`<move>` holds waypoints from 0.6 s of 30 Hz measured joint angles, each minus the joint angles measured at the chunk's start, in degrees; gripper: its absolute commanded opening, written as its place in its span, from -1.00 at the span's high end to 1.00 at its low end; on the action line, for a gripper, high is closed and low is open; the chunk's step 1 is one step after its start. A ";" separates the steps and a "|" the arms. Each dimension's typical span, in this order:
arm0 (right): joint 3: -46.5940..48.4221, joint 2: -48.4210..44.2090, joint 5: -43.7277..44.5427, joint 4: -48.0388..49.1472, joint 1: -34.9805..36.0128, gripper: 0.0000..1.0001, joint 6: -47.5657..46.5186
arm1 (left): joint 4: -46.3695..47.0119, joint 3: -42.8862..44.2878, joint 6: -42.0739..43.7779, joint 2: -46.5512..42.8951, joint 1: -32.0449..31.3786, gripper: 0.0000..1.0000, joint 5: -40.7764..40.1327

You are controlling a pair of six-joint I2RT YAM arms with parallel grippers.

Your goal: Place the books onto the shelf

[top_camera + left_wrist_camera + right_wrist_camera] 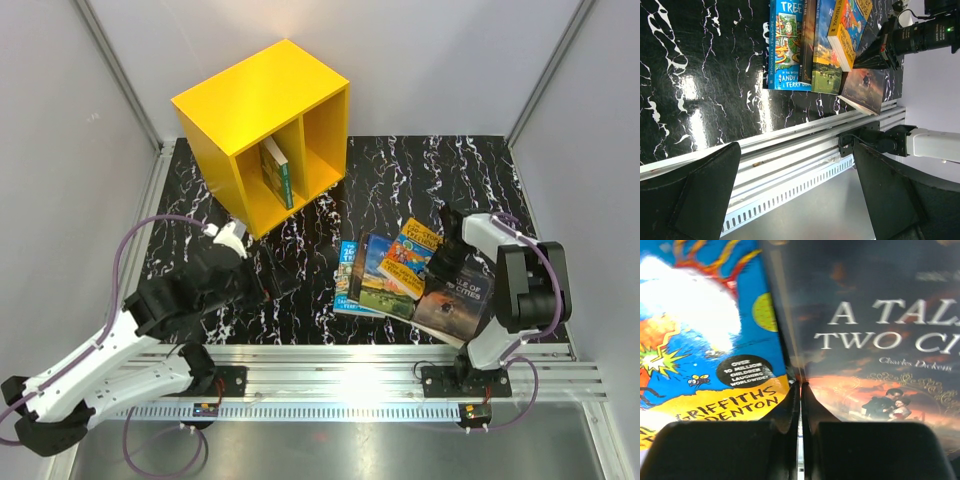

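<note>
Right gripper (800,386), fingers pressed together, sits at the seam where the orange-and-blue book (410,258) overlaps the dark book (455,300), in a fanned pile at lower right of the overhead view. Left gripper (796,147), fingers wide apart, lower left. Yellow shelf (260,100), upper left, holds upright books (277,172) in its left compartment.

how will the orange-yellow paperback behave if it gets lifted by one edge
The orange-yellow paperback looks thick, so pinched by one edge it would probably sag or fan open. Its cover shows bright glare, so it is likely glossy and may slip. It rests partly on the green book, so a push would likely slide it off.
</note>
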 measured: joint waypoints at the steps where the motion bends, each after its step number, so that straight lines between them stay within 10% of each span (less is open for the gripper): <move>1: 0.57 0.46 -0.20 -0.04 0.68 1.00 -0.13 | 0.02 -0.07 -0.07 0.13 0.02 -0.98 -0.07; 10: 11.76 5.18 -10.01 14.03 20.04 1.00 7.54 | 2.14 -0.09 0.72 6.14 0.02 -0.97 -0.26; 14: 20.48 2.36 -9.62 11.45 22.29 -0.70 7.78 | 5.66 -0.09 2.60 10.36 0.02 -0.97 0.81; 18: 26.71 -5.40 -2.01 3.04 19.63 -0.99 4.87 | 11.82 0.90 6.27 19.67 0.00 -0.97 5.46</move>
